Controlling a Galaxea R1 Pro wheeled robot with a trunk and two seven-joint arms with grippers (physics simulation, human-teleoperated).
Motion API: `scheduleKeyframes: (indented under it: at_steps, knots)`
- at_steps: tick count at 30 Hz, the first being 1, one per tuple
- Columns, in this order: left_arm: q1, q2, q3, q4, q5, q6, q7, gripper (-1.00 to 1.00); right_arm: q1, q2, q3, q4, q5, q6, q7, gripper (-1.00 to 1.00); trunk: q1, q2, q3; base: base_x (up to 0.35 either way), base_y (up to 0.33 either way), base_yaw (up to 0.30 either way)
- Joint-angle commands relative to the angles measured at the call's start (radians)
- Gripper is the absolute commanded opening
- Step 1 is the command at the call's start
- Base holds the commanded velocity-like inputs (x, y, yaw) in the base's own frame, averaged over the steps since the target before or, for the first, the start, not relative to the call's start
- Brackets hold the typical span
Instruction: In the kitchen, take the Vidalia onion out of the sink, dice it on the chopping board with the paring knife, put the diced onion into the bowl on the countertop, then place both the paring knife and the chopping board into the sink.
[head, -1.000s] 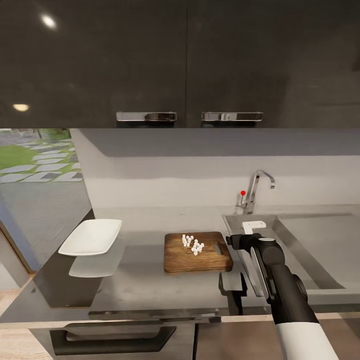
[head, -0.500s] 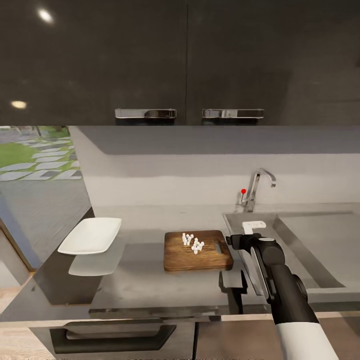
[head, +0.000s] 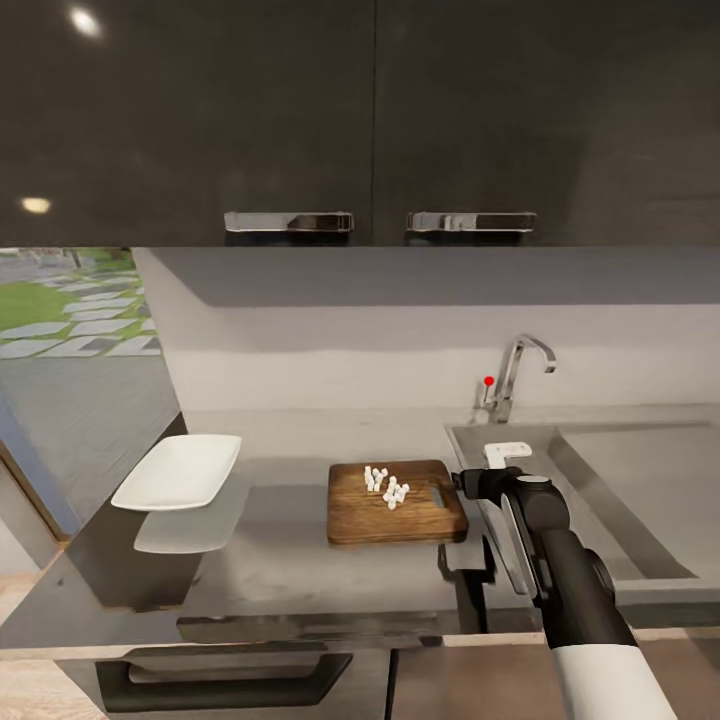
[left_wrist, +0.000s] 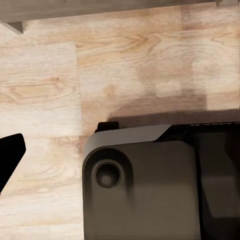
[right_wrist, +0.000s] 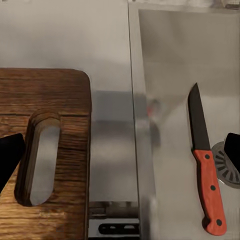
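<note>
Diced onion (head: 386, 487) is seen as a small heap of white cubes on the chopping board (head: 395, 505), around the middle. The board lies flat on the countertop (head: 300, 570), just beside the sink (head: 640, 500) rim. Cutting is judged done, since the paring knife (right_wrist: 205, 170) is already lying flat on the sink floor near the drain, blade pointing away from the drain. So one of the two drop-offs looks complete; the dice have not yet been moved to the bowl (head: 180, 472), which sits empty-looking at the counter's far left, well apart from the board.

The board is probably kept where it is because it carries the dice; prob. it has to be emptied before it goes into the sink.

Right arm is held extended fwd over the counter edge, w/ the wrist over the strip between board and sink rim. The right gripper (right_wrist: 120, 150) is aimed downward; in the wrist view its two dark fingertips are seen at opposite frame edges, so it is spread wide w/ nothing held.

The left gripper (left_wrist: 10, 160) is pointed down at wood flooring next to the robot's own dark base; one fingertip is visible, so how far it is spread cannot be told. No object is seen at it.

Next move, as judged: dice to the bowl, w/ a long reach across to the left.
</note>
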Motion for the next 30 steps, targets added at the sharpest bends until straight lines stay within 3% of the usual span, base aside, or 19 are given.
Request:
scheduleKeyframes:
  at_steps: [1, 15, 30]
  knots:
    - [-0.002, 0.000, -0.001, 0.004, -0.009, -0.007, 0.008, 1.00, -0.001, 0.001, -0.002, -0.001, 0.011, 0.004, 0.010, 1.00, 0.000, -0.001, -0.001, 0.235, 0.000, 0.000]
    - [-0.002, 0.000, -0.001, 0.004, -0.009, -0.007, 0.009, 1.00, -0.001, 0.001, -0.002, 0.000, 0.011, 0.004, 0.010, 1.00, 0.000, -0.001, -0.002, 0.047, 0.000, 0.000]
    - [-0.002, 0.000, -0.001, 0.004, -0.009, -0.009, 0.009, 1.00, -0.001, 0.001, -0.002, 0.000, 0.011, 0.004, 0.010, 1.00, 0.000, -0.001, -0.017, 0.000, 0.000, 0.000]
